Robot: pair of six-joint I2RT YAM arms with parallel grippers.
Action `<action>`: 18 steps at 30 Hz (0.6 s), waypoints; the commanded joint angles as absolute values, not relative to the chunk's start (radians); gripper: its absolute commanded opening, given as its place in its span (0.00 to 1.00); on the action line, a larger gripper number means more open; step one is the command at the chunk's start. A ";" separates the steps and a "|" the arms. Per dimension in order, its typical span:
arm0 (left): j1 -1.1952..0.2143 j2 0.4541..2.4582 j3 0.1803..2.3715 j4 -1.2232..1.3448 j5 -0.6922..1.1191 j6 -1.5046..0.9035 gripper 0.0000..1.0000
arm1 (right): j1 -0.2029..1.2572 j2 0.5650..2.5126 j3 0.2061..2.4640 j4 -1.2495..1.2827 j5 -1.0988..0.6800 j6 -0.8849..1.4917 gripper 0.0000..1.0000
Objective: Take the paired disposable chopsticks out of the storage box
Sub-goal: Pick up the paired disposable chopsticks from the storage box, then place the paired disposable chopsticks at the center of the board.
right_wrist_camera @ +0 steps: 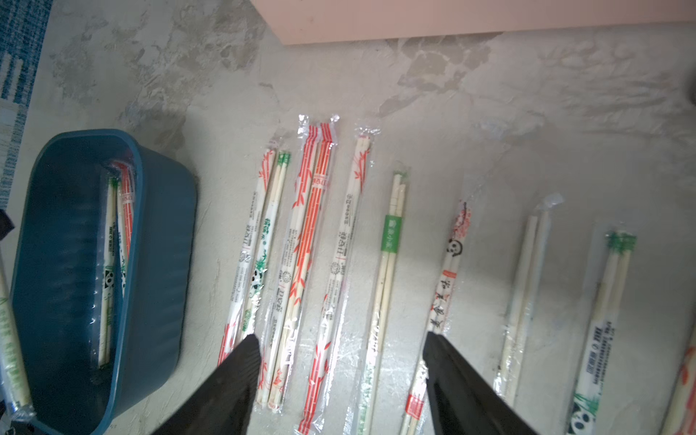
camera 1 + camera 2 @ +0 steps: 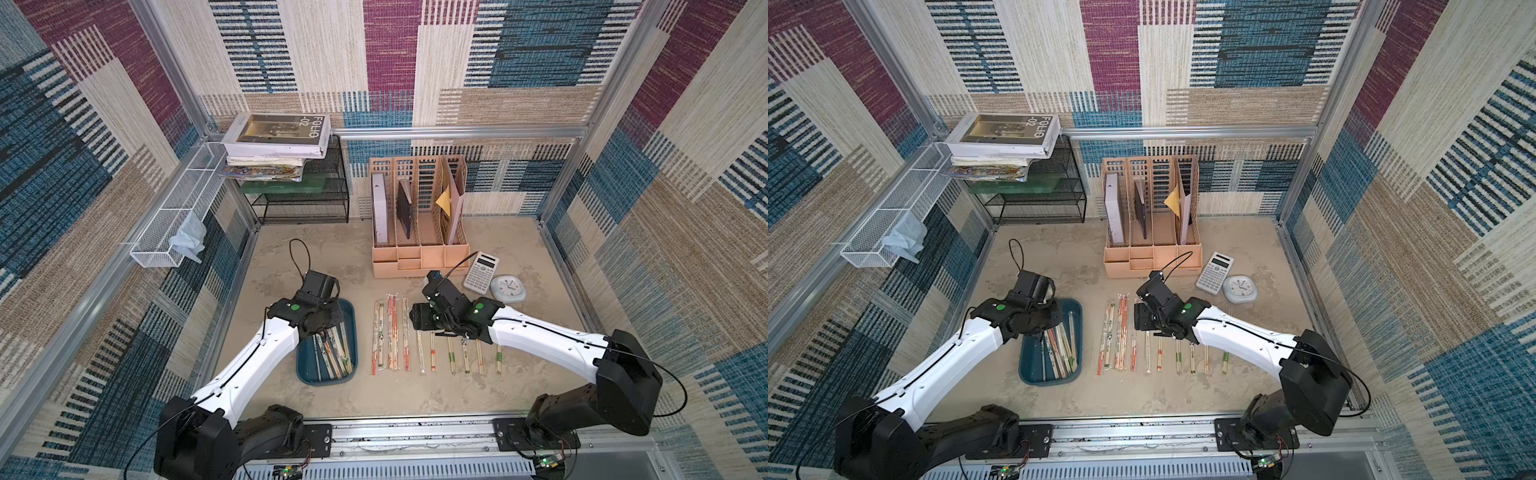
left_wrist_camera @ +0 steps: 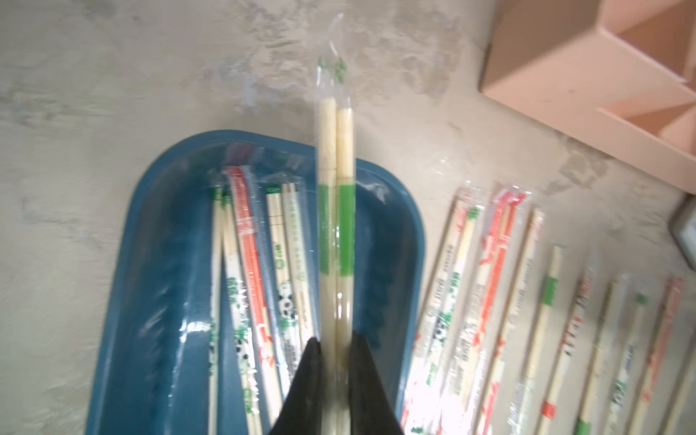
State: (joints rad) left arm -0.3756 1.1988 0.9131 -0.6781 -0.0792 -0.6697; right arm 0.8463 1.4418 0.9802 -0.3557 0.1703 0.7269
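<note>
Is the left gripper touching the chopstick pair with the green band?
Touching. The left wrist view shows the left gripper shut on the green-banded chopstick pair, both black fingers pressed against its sleeve.

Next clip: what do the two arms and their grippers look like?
The left arm and right arm match: a white tapering shell between bulky black joint housings, a round green dot near each wrist. A thin black cable runs along each shell and loops past the wrist. The left gripper and right gripper have black, wedge-shaped fingers.
</note>
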 commanded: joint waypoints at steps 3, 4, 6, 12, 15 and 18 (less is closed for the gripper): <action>-0.519 1.273 0.997 -0.682 -0.118 -0.678 0.02 | 0.787 1.391 0.935 -0.344 0.155 0.723 0.72; -0.549 1.299 1.015 -0.680 -0.126 -0.686 0.02 | 0.773 1.379 0.925 -0.347 0.156 0.723 0.72; -0.613 1.366 1.062 -0.680 -0.149 -0.703 0.02 | 0.739 1.351 0.897 -0.348 0.149 0.720 0.72; -0.755 1.568 1.203 -0.657 -0.185 -0.731 0.02 | 0.665 1.253 0.810 -0.351 0.132 0.717 0.72; -0.800 1.658 1.265 -0.658 -0.199 -0.753 0.02 | 0.657 1.223 0.783 -0.347 0.125 0.719 0.72; -0.833 1.732 1.314 -0.649 -0.204 -0.773 0.01 | 0.659 1.216 0.772 -0.343 0.120 0.724 0.72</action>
State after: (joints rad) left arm -0.8120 1.6859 1.2823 -0.6552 -0.1772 -0.7403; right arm 0.6594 1.2236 0.7784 -0.3492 0.1295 0.7231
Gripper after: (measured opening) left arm 0.134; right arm 0.724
